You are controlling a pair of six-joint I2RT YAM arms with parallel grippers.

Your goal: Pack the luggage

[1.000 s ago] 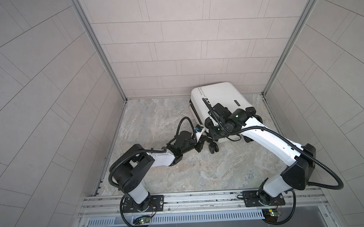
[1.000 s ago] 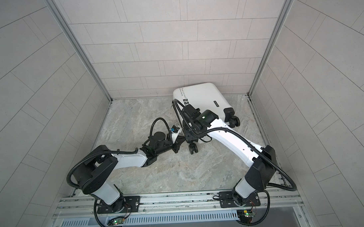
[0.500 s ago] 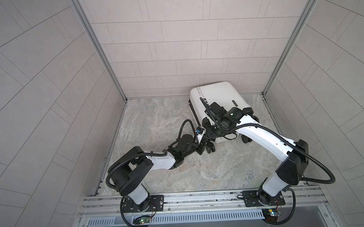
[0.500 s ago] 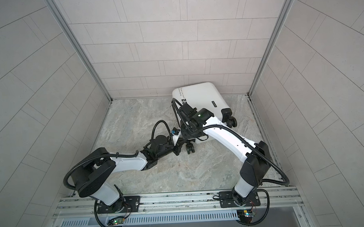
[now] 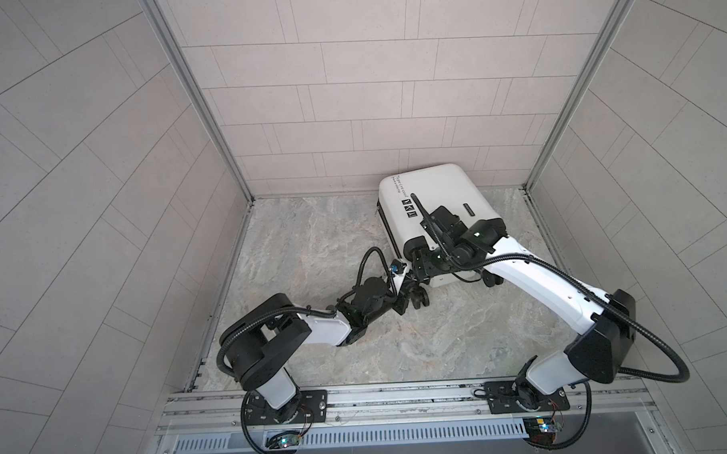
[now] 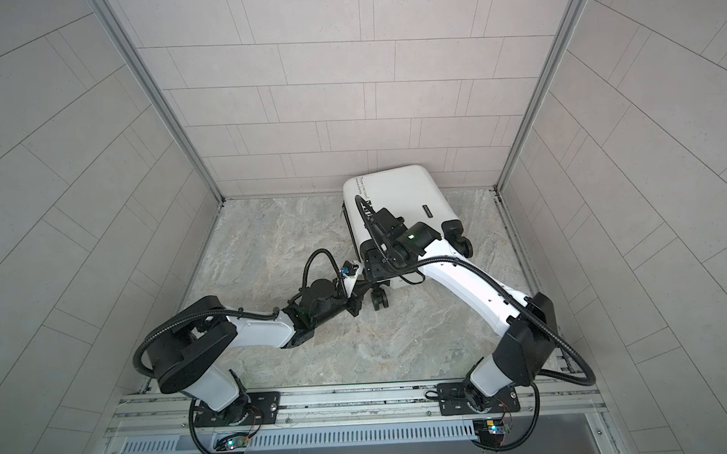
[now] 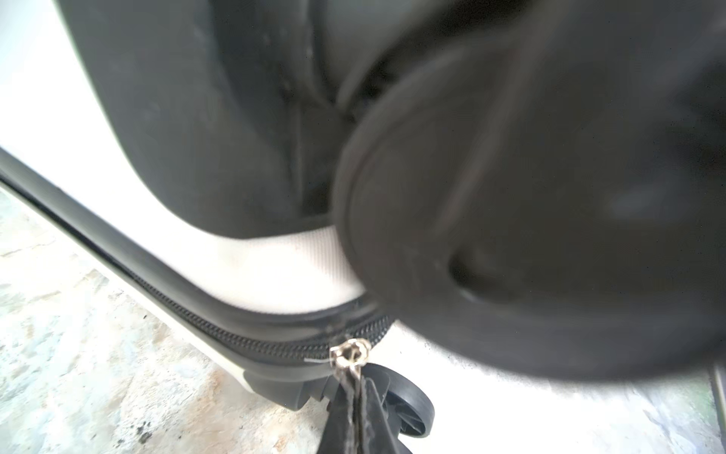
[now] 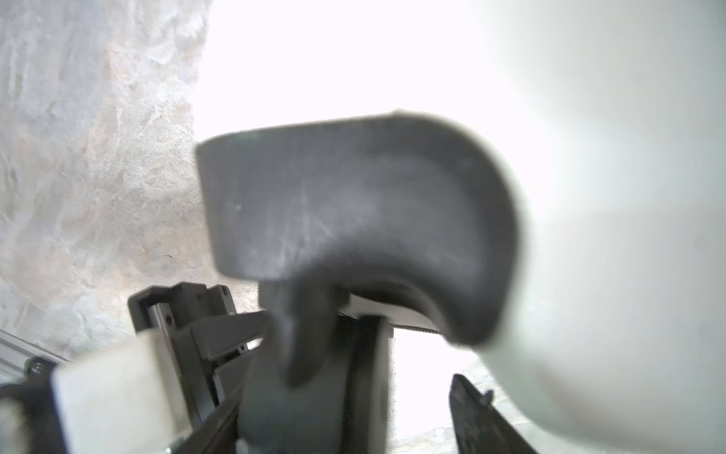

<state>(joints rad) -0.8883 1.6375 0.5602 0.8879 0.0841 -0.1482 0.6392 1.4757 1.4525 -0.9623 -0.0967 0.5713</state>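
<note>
Luggage (image 5: 431, 200) lies flat and closed, white shell up, at the back of the worktop (image 5: 312, 246), just right of centre. It sits skewed, with its top end close to the back wall (image 5: 349, 112) and its wheel end toward the arm bases; both top views agree.

The black zipper (image 7: 220, 334) runs shut along the seam up to the slider at the wheel-end corner. The left tool (image 7: 355, 412) is clenched on the zipper pull (image 7: 349, 355), with the tab pinched between its fingertips at that corner.

The right tool (image 5: 422, 267) reaches in from the right over the same end of the case. In my right wrist view its jaws stand on either side of a caster (image 8: 310, 377). A bright gap shows between one finger (image 8: 471, 416) and the wheel, so I read this tool as released, gripping nothing. That close-in view is blurred.
</note>
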